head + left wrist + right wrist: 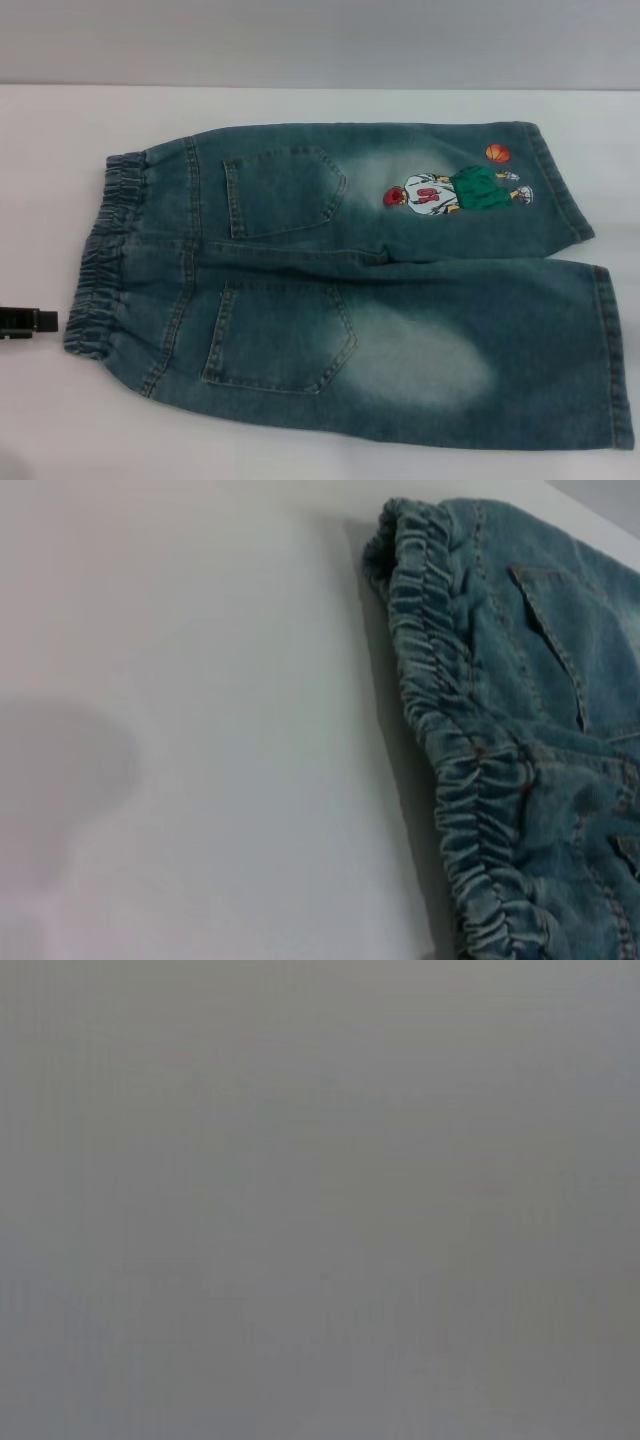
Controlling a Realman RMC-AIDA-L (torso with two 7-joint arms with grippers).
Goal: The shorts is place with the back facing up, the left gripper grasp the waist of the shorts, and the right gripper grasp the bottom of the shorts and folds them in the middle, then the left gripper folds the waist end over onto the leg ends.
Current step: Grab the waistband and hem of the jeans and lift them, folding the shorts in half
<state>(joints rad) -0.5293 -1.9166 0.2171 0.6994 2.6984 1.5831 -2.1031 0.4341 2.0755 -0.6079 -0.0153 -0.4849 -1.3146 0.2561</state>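
The shorts [350, 290] lie flat and unfolded on the white table [60, 420], back pockets up. The gathered waist [105, 255] is at the left. The leg ends [612, 350] are at the right, and the far leg carries the basketball-player cartoon [455, 190]. A black tip of my left gripper [45, 321] pokes in from the left edge, just short of the waist and not touching it. The left wrist view shows the ruffled waist [450, 730] and a pocket of the shorts [570, 650] from the side. My right gripper is out of view; its wrist view is plain grey.
The table's far edge [300, 87] meets a grey wall behind the shorts. Bare white tabletop [200, 730] stretches beside the waist. The near leg hem reaches almost to the right border of the head view.
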